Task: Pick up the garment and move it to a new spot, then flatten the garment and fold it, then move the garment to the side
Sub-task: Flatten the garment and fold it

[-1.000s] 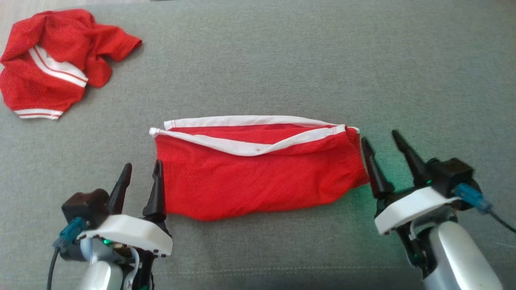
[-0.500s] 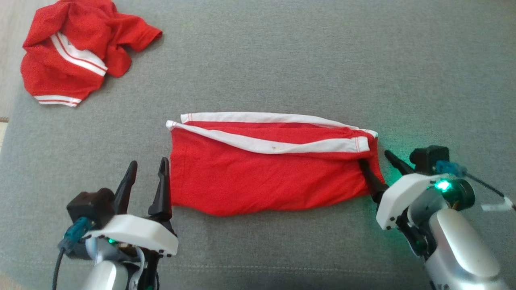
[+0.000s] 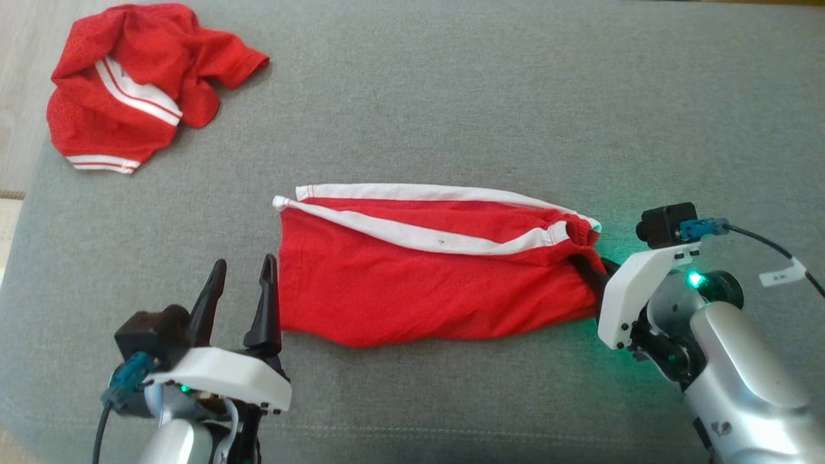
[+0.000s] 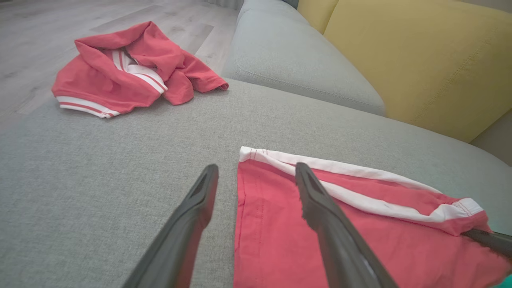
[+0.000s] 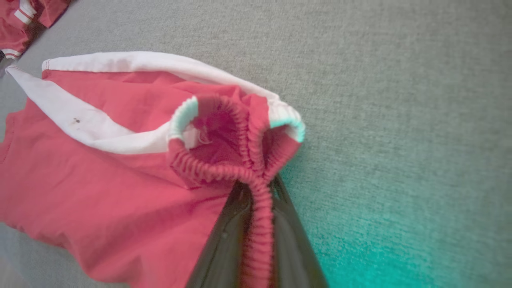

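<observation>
**Figure: two-ended grasp on a folded garment.** The red shorts (image 3: 432,283) lie folded lengthwise near the middle of the grey sofa seat (image 3: 451,96), with their white stripes (image 3: 412,232) toward the far edge.

My right pincer (image 5: 258,186) is clenched on the elastic waistband (image 5: 256,208) at the garment's right end. The band is gathered into a loop above my fingers, which suggests the bite takes in every layer of the fold.

My left pincer (image 3: 245,261) is released. Both fingers rest over bare seat, just left of the leg hem, placed, I judge, for a matching grip.

Holding both ends should keep the fold from falling open when the shorts are carried aside.

A crumpled red top (image 3: 142,84) lies well apart at the far left.
</observation>
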